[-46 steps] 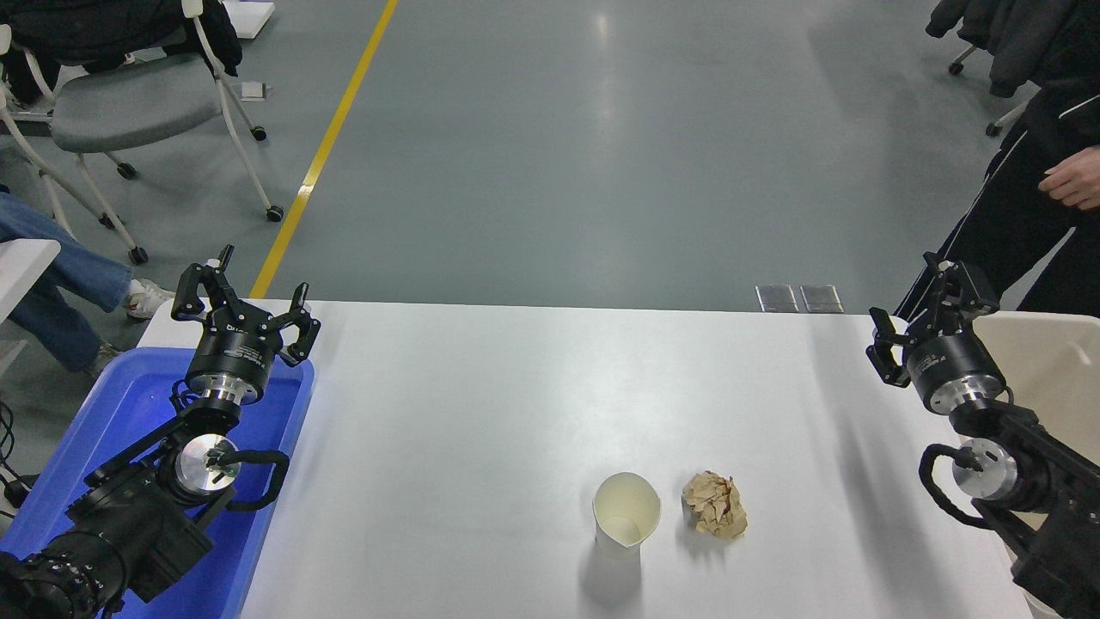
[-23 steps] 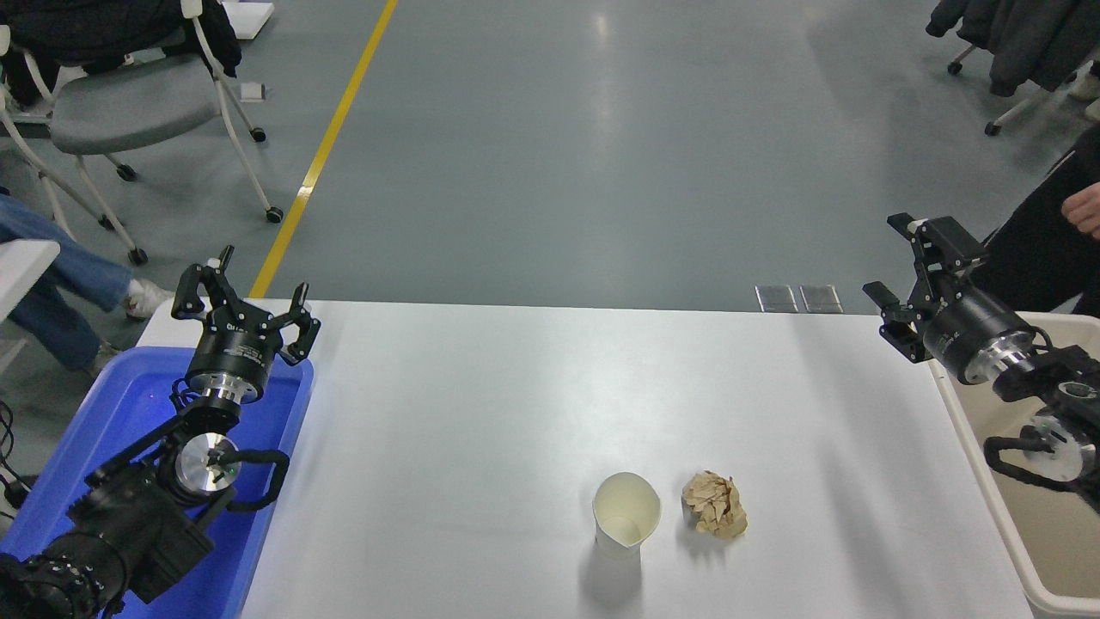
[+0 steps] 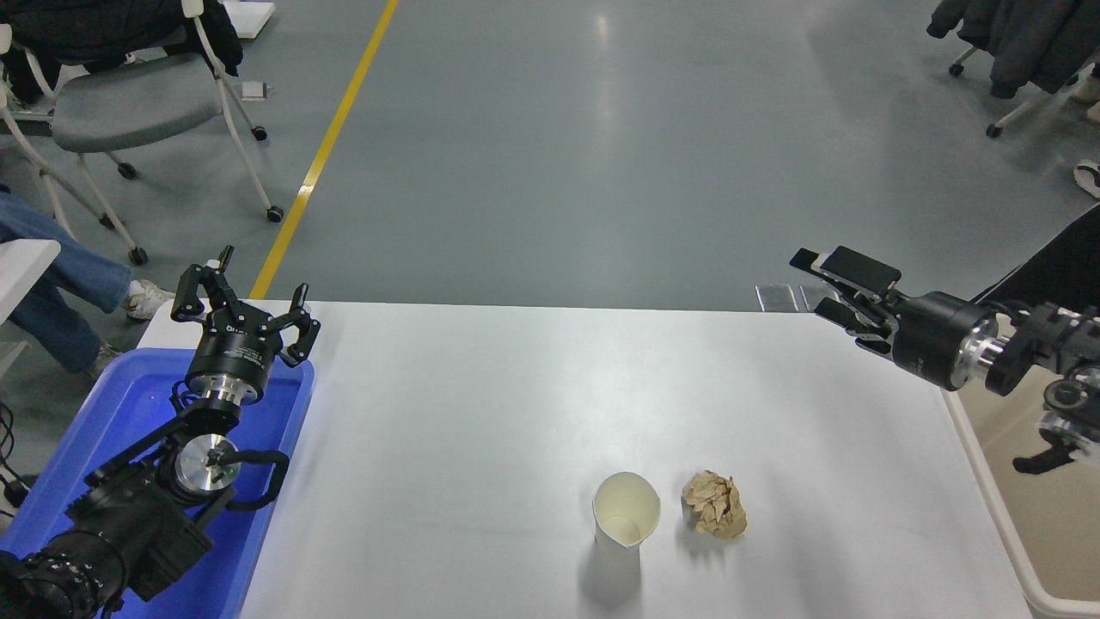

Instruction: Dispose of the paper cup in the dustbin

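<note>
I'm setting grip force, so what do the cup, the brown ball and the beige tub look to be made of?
The paper cup looks like thin matte paper: white outside, cream inside, rim slightly squashed. The brown ball seems to be crumpled paper, creased and dull. The dustbin looks like smooth beige plastic with a thick rounded rim, though only its edge shows.

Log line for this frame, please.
right gripper: open, above far right table edge | paper cup: upright, untouched | dustbin: right | left gripper: parked
</note>
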Robot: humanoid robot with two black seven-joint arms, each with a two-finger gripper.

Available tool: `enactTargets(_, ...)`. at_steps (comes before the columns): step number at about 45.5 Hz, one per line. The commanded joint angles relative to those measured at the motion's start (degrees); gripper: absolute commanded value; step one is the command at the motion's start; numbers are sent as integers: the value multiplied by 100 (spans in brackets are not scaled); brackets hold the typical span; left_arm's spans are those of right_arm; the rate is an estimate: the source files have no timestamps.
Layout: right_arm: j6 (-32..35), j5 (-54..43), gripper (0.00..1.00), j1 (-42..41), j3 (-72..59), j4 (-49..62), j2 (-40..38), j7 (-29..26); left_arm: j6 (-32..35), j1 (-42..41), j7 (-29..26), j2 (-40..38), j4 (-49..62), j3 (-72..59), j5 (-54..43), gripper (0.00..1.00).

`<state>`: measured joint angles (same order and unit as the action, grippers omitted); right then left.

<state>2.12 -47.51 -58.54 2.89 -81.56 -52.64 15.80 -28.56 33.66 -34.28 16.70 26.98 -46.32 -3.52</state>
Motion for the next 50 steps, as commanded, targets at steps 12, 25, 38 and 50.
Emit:
enactTargets(12, 799, -953, 100, -2099, -2248, -264, 1334, 2, 0, 0, 0, 0, 0, 0, 1, 100)
enactTargets(25, 649, -1945, 100, -2583, -3689, 149, 2459, 2, 0, 0, 0, 0, 0, 0, 1, 100)
enactTargets(38, 26, -2087, 99, -2504, -4138, 817, 3383, 10, 0, 0, 0, 0, 0, 0, 1, 100)
enactTargets(50, -282, -2096, 99, -2548, -4613, 1186, 3998, 28, 0, 0, 0, 0, 0, 0, 1, 100)
